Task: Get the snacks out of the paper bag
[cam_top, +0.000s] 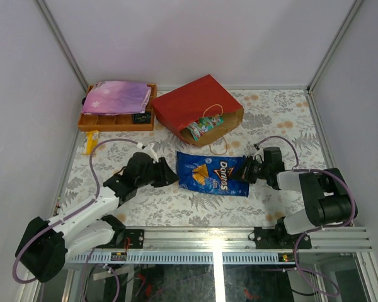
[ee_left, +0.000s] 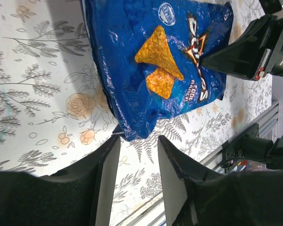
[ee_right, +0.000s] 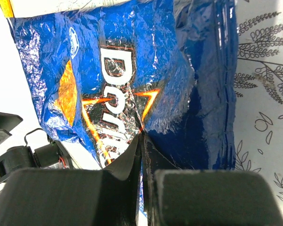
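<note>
On the floral-patterned table, a red paper gift bag with a brown inside lies on its side at the far centre, its mouth open toward the near right. Just near of it, out of the paper bag, a large blue foil Doritos chip bag lies flat between the two arms. The right gripper is clenched on a fold of foil at the chip bag's right end. The left gripper stands released, jaws apart and empty, just beside the chip bag's left corner. Small glossy packets, green and pink, show in the paper bag's mouth. The likely risks: the thin pinch may slip off the slick foil, and reaching for the packets may push the light paper bag away or snag its cord handles.
</note>
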### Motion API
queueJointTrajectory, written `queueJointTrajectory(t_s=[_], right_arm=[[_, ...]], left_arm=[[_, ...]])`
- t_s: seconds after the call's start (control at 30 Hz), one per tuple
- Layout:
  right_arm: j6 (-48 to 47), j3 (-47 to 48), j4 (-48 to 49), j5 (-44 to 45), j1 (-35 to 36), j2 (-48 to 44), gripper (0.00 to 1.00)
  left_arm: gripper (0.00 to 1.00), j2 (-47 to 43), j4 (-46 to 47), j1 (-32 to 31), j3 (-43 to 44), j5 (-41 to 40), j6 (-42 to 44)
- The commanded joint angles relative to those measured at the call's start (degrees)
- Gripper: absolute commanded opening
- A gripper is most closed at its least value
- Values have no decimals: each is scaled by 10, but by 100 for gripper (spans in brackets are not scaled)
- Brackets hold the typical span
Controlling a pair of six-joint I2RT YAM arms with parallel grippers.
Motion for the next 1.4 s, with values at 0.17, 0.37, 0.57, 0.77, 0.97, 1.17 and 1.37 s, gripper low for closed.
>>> queueJointTrajectory(t_s=[0.17, 0.37, 0.57, 0.77, 0.97, 1.17, 1.37], right_arm=[[1, -1, 16, 22, -3, 24, 0], [4, -1, 19, 20, -3, 22, 0], [2, 0, 17, 22, -3, 23, 0], [7, -4, 37, 18, -3, 39, 0], [5, -3, 37, 15, -3, 42, 0], [0, -2, 39, 10, -3, 45, 0], [1, -6, 51, 2, -3, 53, 0]], left_arm=[[39, 22, 13, 19, -38, 30, 23], [35, 86, 97, 20, -50, 78, 10], [34, 122, 192, 20, -48, 136, -7], [35, 156, 202, 20, -30, 136, 4], [32, 203, 215, 20, -21, 121, 8], [27, 207, 190, 20, 10, 102, 27], [23, 183, 168, 20, 32, 94, 51]])
